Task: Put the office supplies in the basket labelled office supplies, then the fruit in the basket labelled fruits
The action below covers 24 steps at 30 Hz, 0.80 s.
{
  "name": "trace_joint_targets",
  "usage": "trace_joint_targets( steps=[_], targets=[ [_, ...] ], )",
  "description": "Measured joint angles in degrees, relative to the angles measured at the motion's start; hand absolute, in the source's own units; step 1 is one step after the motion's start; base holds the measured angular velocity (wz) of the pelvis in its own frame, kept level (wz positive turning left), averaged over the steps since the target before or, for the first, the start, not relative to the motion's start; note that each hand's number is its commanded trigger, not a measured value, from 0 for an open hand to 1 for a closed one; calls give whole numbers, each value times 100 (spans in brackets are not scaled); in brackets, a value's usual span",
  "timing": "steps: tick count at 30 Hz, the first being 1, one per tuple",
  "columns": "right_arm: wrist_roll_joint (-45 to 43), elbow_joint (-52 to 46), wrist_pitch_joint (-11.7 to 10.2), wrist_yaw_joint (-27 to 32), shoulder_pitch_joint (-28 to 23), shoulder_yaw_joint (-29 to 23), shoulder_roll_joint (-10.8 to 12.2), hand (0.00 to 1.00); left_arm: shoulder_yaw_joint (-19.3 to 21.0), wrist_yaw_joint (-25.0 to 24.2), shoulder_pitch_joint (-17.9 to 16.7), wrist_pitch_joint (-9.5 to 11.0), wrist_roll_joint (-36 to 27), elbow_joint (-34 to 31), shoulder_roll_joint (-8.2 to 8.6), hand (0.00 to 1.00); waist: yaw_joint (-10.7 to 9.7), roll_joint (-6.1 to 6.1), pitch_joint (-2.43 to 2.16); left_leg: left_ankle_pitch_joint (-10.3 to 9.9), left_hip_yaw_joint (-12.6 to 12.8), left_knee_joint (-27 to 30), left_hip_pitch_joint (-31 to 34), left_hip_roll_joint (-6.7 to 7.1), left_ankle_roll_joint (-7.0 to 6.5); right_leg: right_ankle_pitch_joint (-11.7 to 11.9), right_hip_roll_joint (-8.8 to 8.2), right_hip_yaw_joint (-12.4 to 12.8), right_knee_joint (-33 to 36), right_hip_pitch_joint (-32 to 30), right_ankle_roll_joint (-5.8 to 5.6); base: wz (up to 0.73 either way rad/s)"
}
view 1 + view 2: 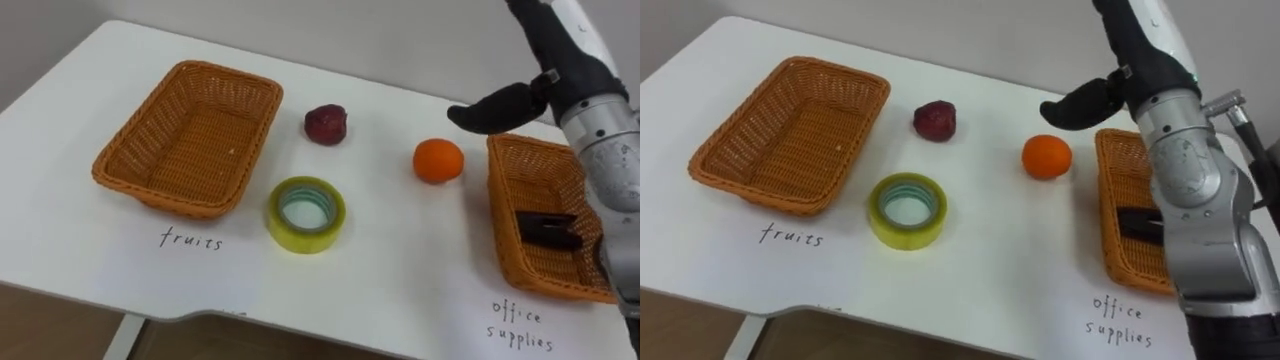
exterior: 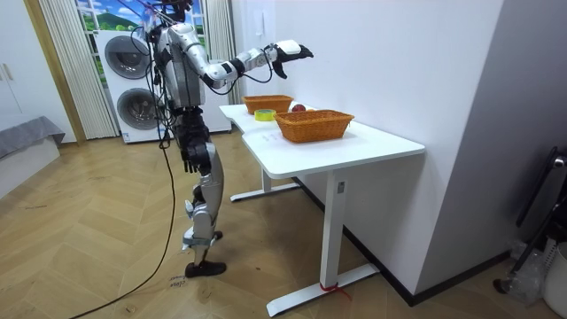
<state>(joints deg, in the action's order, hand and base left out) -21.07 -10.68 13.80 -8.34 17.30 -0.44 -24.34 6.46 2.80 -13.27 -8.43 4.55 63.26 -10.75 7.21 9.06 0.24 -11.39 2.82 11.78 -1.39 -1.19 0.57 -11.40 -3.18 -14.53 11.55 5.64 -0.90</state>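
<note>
On the white table (image 1: 390,260) lie a dark red fruit (image 1: 326,123), an orange (image 1: 438,160) and a yellow tape roll (image 1: 306,213). The wicker basket (image 1: 140,135) on the left, labelled fruits, holds nothing. Inside the wicker basket (image 1: 510,205) at the right, labelled office supplies, rests a black item (image 1: 548,229). My right hand (image 1: 500,107) hovers above the table just beyond that basket's far left corner, close to the orange, fingers relaxed and carrying nothing. In the room view my left hand (image 2: 190,152) hangs by my hip.
Handwritten labels sit on the table in front of each basket. I stand at the table's long side; its front edge runs along the bottom of the eye views. A washer and dryer (image 2: 133,75) stand behind me, with wooden floor around the table.
</note>
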Motion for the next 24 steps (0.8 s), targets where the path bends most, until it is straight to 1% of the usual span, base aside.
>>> trace_joint_targets(
  steps=[3,4,8,12,15,17,18,21,24],
  targets=[
    [36,-10,1,3,59,132,0,0,-3,-10,25,-41,5,-70,0,0,69,-42,30,0,-4,-11,25,0,1,0,2,1,-2,-21,0,0],
    [48,-16,1,1,59,186,0,0,-4,-16,41,-49,6,-135,0,0,96,-49,33,0,-3,-9,44,0,1,0,3,2,-2,-38,-1,0],
    [51,-27,1,1,60,236,3,0,-4,-69,46,-59,9,-181,-6,0,135,-56,28,2,-11,-4,74,0,3,0,4,4,-3,-65,0,0],
    [36,-27,4,-2,59,406,4,0,3,-121,44,-127,27,-183,-13,0,148,-50,15,4,-29,7,64,0,4,0,8,6,-8,-62,0,0],
    [35,-23,34,-10,64,547,3,0,-13,-112,46,-158,26,-181,-13,0,230,-64,20,4,-30,6,42,1,4,0,8,11,-9,-53,0,0],
    [37,-7,70,-69,68,661,9,0,-106,-96,48,-165,24,-184,-12,0,278,-75,27,4,-37,6,13,2,4,0,7,10,-10,-37,0,3],
    [64,35,73,-125,69,716,32,0,-117,-97,44,-185,28,-189,0,0,279,-95,41,4,-49,7,5,5,4,0,6,8,-16,-14,0,8],
    [90,171,124,-250,70,785,215,0,-171,-96,18,-299,72,-280,2,0,285,-95,40,4,-101,2,-10,8,4,-1,9,-4,-45,35,-1,6],
    [144,321,129,-381,71,822,276,0,-248,-100,-5,-363,76,-369,10,0,291,-100,43,5,-136,-6,33,17,7,-1,9,-14,-83,46,-1,1]
  ],
)
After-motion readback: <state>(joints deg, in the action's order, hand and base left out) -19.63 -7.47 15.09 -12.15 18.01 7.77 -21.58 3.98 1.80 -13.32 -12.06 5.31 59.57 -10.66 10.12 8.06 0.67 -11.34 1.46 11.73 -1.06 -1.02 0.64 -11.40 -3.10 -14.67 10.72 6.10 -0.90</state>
